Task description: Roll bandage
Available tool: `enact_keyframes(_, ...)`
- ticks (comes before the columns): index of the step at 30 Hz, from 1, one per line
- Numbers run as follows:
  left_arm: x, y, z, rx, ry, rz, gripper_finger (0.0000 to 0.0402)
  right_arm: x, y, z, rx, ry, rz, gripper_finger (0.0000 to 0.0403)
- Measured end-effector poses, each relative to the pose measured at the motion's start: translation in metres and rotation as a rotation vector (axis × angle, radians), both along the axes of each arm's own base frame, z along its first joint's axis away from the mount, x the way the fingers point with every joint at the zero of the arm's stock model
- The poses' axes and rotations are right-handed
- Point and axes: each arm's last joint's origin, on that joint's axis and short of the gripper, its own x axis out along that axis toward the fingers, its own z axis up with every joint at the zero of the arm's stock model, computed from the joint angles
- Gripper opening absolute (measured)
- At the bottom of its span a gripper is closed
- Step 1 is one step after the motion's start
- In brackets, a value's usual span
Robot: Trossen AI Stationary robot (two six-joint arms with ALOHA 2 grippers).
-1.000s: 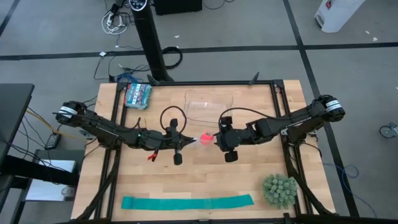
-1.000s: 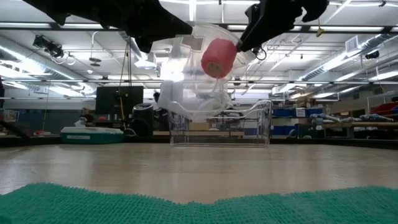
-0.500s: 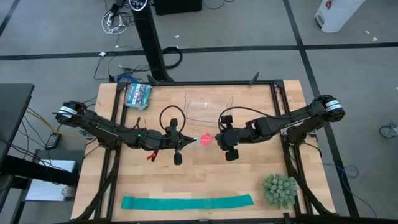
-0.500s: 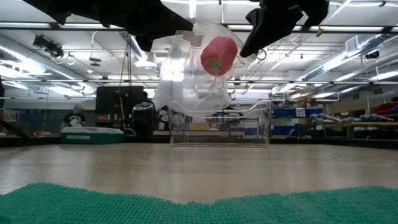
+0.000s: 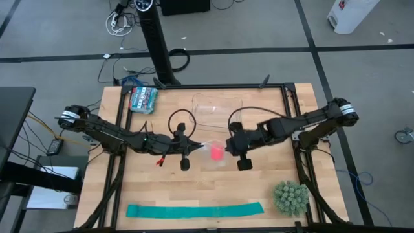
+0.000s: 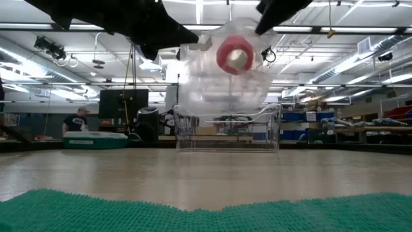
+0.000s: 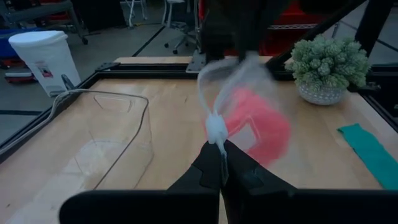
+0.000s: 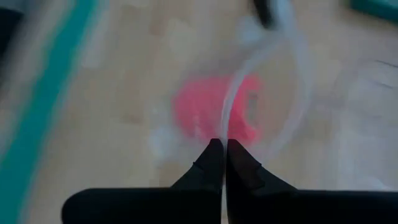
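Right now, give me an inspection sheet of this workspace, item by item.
Surface: wooden table inside a black frame.
Job's things: the bandage, a pink-red roll, sits inside a clear plastic bag held up off the table.
Clutter: teal strip along the near edge; spiky green plant at the near right corner; clear bin at the far edge; teal packet at the far left.
Grippers: left tool shut on the bag's edge; right tool shut on the bag's opposite edge.
Cables: loops on both arms; loose cords on the floor at the left.
Surroundings: white bin on the floor; a person far behind.
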Motion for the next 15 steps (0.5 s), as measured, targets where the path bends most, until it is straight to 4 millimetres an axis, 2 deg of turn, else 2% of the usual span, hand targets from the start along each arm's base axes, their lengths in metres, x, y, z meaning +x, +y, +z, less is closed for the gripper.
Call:
enact_keyframes(2,0.0002,0.0011,-0.0003,0.003,0.004,-0.003,0.0006,-0.0023,-0.0034,-0.0021,0.02,0.025,-0.092,0.0001)
enact_keyframes(4,0.0003,0.001,-0.0004,-0.001,0.005,-0.018,0.0006,-0.0011,-0.0002,-0.0024,0.14,0.045,0.016,0.0)
enact_keyframes(6,0.0003,0.0011,-0.0006,0.0,0.007,-0.021,0.0006,0.0017,0.0049,-0.0042,0.079,0.024,0.026,0.0)
enact_keyframes(8,0.0008,0.0028,0.0,0.003,0.002,-0.019,0.0006,-0.0014,0.002,-0.0058,0.011,0.036,-0.085,0.0)
enact_keyframes(11,0.0013,0.0038,0.0005,-0.003,-0.002,-0.029,0.0006,0.0041,0.0018,-0.0007,0.138,0.018,0.029,0.0)
enact_keyframes(12,0.0013,0.004,0.0003,-0.004,0.0,-0.03,0.0006,0.0047,0.0047,0.0001,0.108,-0.001,0.046,0.0)
enact_keyframes(14,0.0015,0.0048,0.0006,-0.003,-0.003,-0.029,0.0006,0.0037,0.0044,0.0001,0.027,-0.017,-0.03,0.0)
enact_keyframes(15,0.0016,0.0047,0.0006,-0.005,-0.002,-0.037,0.0006,0.0016,0.0028,-0.0001,0.052,0.006,-0.031,0.0)
